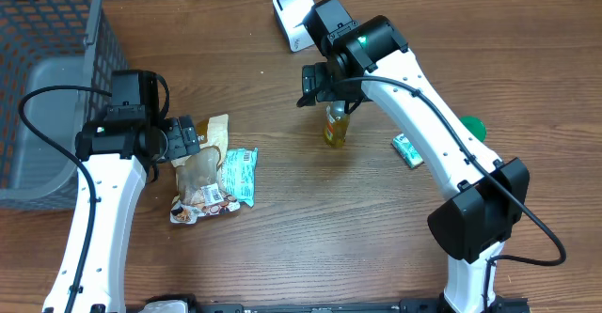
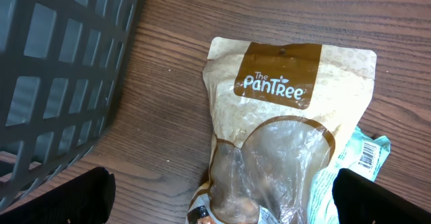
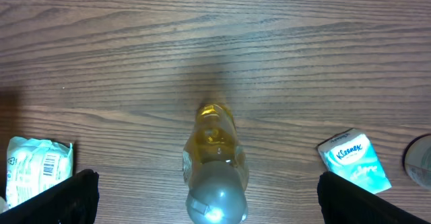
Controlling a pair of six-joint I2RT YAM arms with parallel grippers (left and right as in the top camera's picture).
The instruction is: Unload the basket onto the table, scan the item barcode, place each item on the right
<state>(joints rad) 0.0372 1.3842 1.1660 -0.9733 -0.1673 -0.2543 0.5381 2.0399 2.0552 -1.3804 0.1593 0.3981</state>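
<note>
**Overhead view.** Only this view takes in the whole table: a gray basket at the left edge, a white scanner at the far edge, and both arms. The bottle stands upright near mid-table, on the near side of the scanner and apart from it, below the right arm's wrist. A tissue pack and a green round object lie to its right. A snack pouch and a teal packet lie touching each other under the left arm.

**Right wrist view.** This view looks straight down on the bottle, which the arm partly hides in the overhead view. It has a clear body, yellow liquid, a gray cap and a small pale label near the shoulder. Whether that label carries a barcode cannot be told. The right gripper is spread wide, one finger at each lower corner, with bare wood between each finger and the bottle. It holds and touches nothing. A barcode on the teal packet also shows at the left edge.

**Left wrist view.** This view shows the pouch's print, "The PanTree", its clear window, and the barcode on the teal packet showing past its right side. The left gripper is likewise spread wide above the pouch, with fingers at the lower corners and gripping nothing. The tips do not touch the pouch.
</note>
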